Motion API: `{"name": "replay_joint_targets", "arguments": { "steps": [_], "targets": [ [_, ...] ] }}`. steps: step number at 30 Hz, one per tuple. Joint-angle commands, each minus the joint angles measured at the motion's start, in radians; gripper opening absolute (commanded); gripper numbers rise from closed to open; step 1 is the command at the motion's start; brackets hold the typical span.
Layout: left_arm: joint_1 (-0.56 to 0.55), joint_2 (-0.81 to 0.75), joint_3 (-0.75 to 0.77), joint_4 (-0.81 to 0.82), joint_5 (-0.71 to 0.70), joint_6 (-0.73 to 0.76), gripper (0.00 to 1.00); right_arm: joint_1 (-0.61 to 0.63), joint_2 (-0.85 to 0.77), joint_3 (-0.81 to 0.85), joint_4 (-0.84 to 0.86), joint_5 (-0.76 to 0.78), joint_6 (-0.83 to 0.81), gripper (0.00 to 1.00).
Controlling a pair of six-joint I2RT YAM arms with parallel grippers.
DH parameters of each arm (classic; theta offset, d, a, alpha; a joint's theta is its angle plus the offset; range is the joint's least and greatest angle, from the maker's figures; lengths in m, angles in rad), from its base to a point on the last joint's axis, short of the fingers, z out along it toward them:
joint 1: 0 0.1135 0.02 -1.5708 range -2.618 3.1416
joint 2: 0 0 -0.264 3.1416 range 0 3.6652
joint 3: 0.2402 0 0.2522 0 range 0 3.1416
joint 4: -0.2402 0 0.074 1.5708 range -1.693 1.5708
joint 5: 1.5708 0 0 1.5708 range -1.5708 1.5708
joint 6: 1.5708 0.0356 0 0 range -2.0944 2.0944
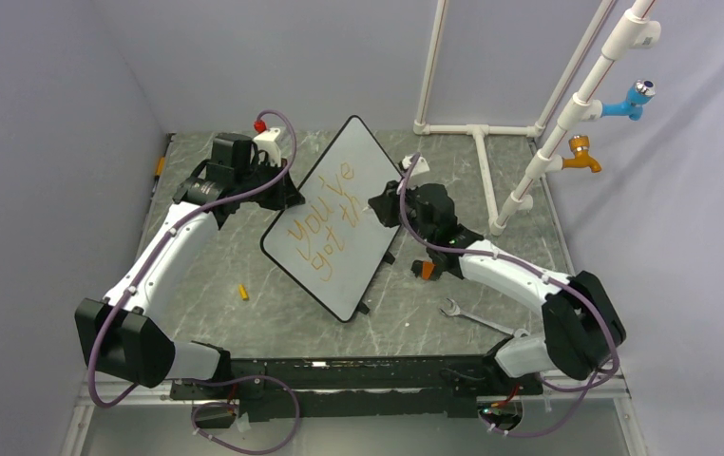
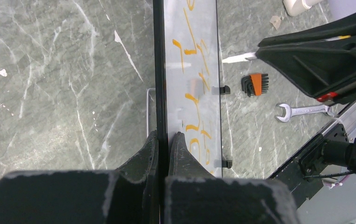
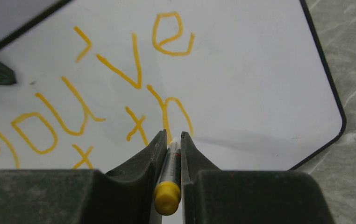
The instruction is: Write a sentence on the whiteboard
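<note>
The whiteboard stands tilted on edge in the middle of the table. The orange sentence reads "You've" over "got th". My left gripper is shut on the board's left rim; the left wrist view shows its fingers clamped on either side of the black edge of the whiteboard. My right gripper is shut on a marker with a yellow end, pointing at the whiteboard just below the "h". The tip is in view past the fingers.
A small yellow cap lies on the table left of the board. An orange-and-black hex key set and a wrench lie to the right. A white pipe frame with blue and orange taps stands at the back right.
</note>
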Motion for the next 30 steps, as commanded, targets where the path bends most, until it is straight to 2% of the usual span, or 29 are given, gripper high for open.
{"name": "replay_joint_targets", "arguments": {
  "steps": [1, 9, 30],
  "targets": [
    [0.002, -0.009, -0.005, -0.006, -0.141, 0.160, 0.00, 0.003, -0.067, 0.015, 0.049, 0.003, -0.028, 0.00],
    [0.002, -0.010, -0.006, -0.006, -0.144, 0.160, 0.00, -0.018, -0.006, 0.091, 0.069, 0.031, -0.029, 0.00],
    [0.000, -0.011, -0.005, -0.008, -0.146, 0.164, 0.00, -0.080, 0.127, 0.184, 0.132, -0.079, 0.031, 0.00]
  ]
}}
